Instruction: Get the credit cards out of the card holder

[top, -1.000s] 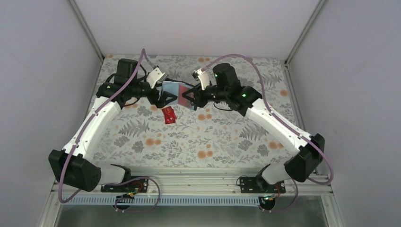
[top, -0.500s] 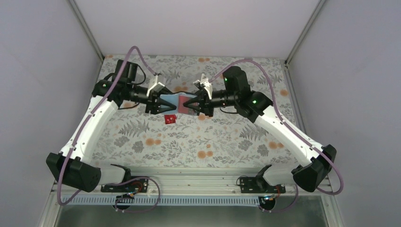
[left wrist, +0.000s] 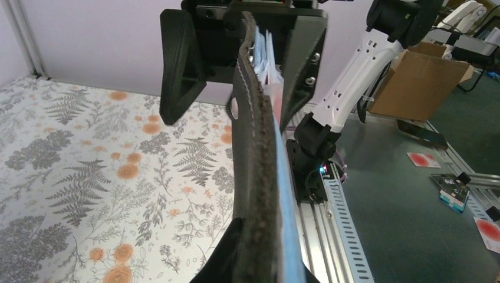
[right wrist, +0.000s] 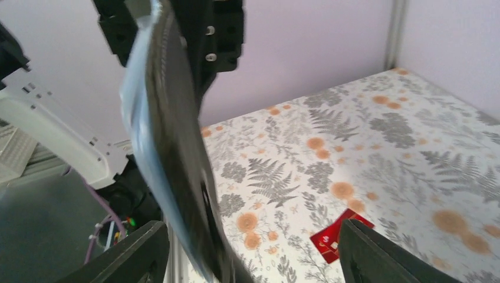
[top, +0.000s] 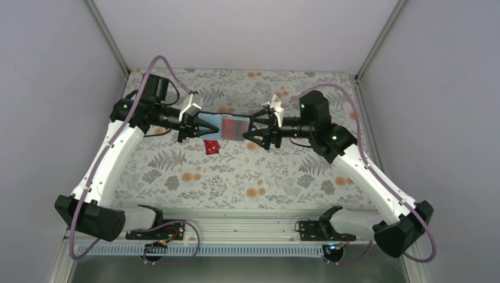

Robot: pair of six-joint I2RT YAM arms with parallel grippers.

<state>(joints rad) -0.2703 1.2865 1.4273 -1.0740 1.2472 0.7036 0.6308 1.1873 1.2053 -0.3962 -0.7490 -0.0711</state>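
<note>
Open black folding card holder (top: pixel 211 127), blue inside, shows a flat red card (top: pixel 236 127), mid-frame. The left gripper (top: pixel 196 125) clamps its left end. The right gripper (top: pixel 252 128) gapes around the other end.

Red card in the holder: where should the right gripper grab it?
Pinch the red card by its right end, likely coming from the right. The left gripper clamps the card holder by its left end, holding it open in the air; the card lies in the right half, nearest the open right gripper.
</note>
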